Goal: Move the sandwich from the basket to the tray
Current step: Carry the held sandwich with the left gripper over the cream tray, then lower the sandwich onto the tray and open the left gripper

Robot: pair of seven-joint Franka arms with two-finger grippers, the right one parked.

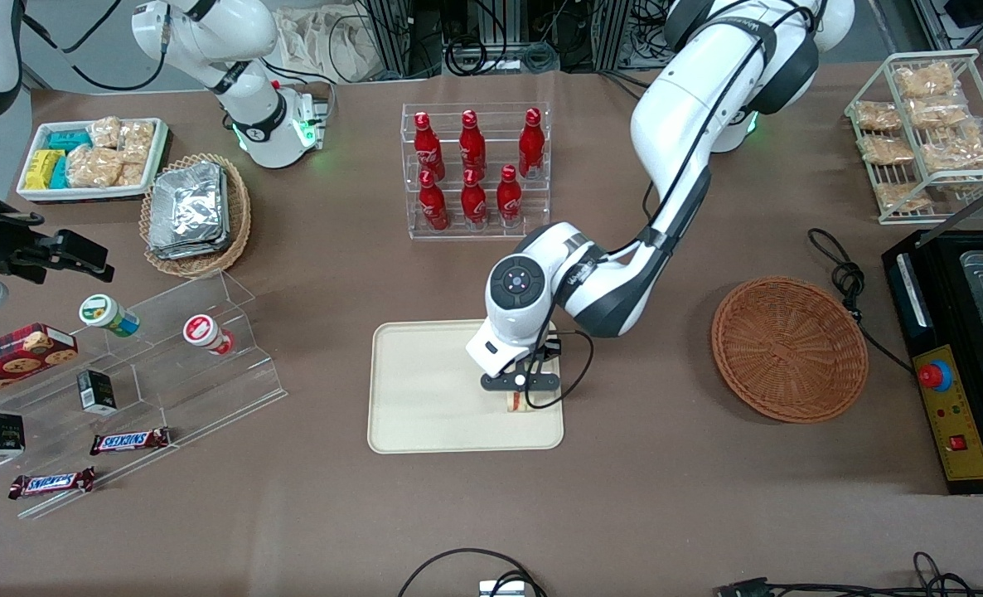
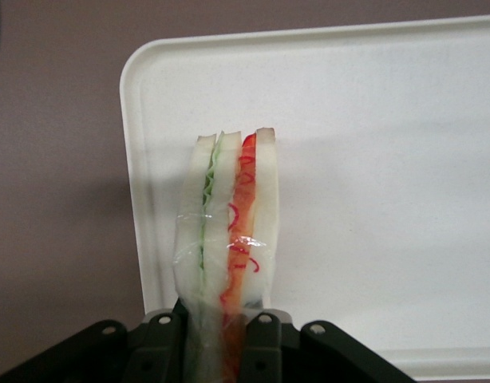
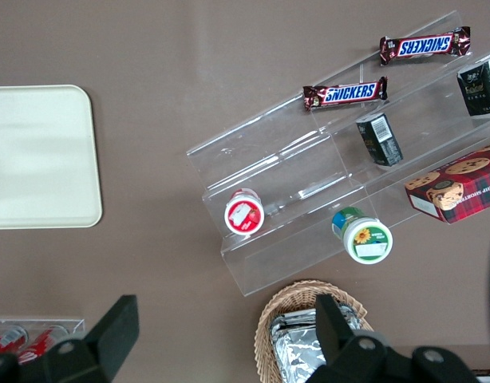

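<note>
My gripper (image 1: 518, 396) is shut on the sandwich (image 1: 514, 404), a wrapped wedge of white bread with green and red-orange filling. It hangs low over the cream tray (image 1: 425, 390), near the tray's rim at the working arm's end. In the left wrist view the sandwich (image 2: 229, 215) stands on edge between the black fingers (image 2: 265, 339), with the gripper (image 2: 215, 329) closed round its wrapped end and the tray (image 2: 373, 159) under it. I cannot tell whether it touches the tray. The reddish-brown basket (image 1: 788, 348) lies empty toward the working arm's end. The tray (image 3: 37, 159) also shows in the right wrist view.
A clear rack of red bottles (image 1: 475, 170) stands farther from the front camera than the tray. A stepped acrylic shelf (image 1: 168, 356) with snacks, a tan basket of foil packs (image 1: 197, 215) and a white bin (image 1: 94, 157) lie toward the parked arm's end. A black control box (image 1: 956, 365) sits beside the basket.
</note>
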